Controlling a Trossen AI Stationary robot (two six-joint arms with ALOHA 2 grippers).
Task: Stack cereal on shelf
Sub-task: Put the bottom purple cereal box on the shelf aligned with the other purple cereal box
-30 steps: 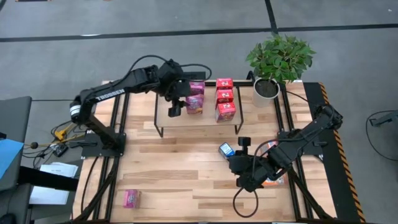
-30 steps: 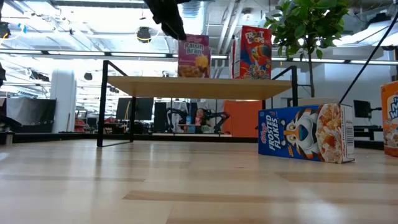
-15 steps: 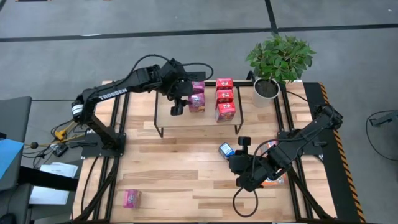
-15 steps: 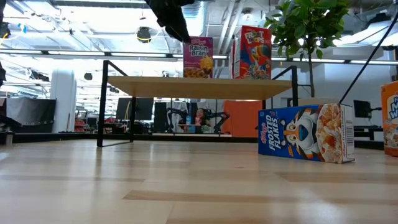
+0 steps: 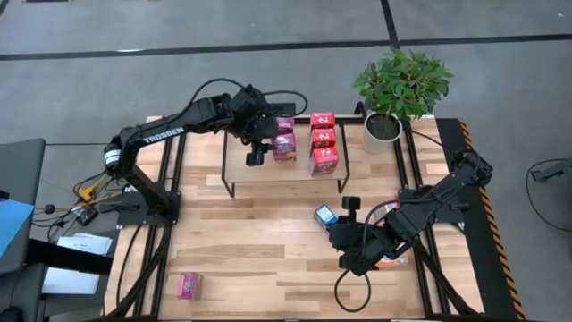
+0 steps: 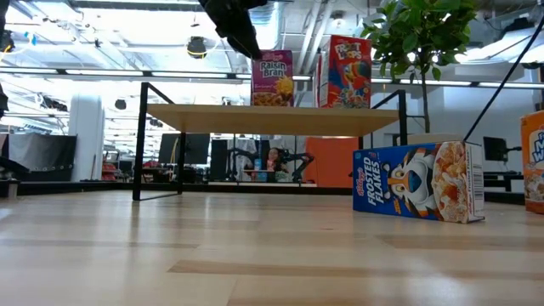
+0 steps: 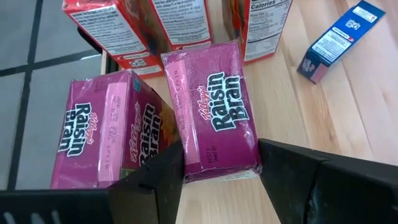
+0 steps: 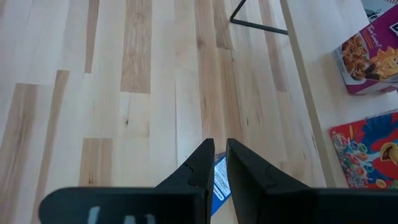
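Work looks a little past halfway. At lower left of the high view one pink box lies on the table, far from the shelf. At upper centre, the left gripper is clamped on a second pink box, which stands on the board beside a third. Right of these, three red boxes stand in a row on the shelf. At centre right a blue box lies on the table just under the right gripper, whose fingers are nearly together and empty. An orange box waits at the right edge; I cannot spot any more boxes.
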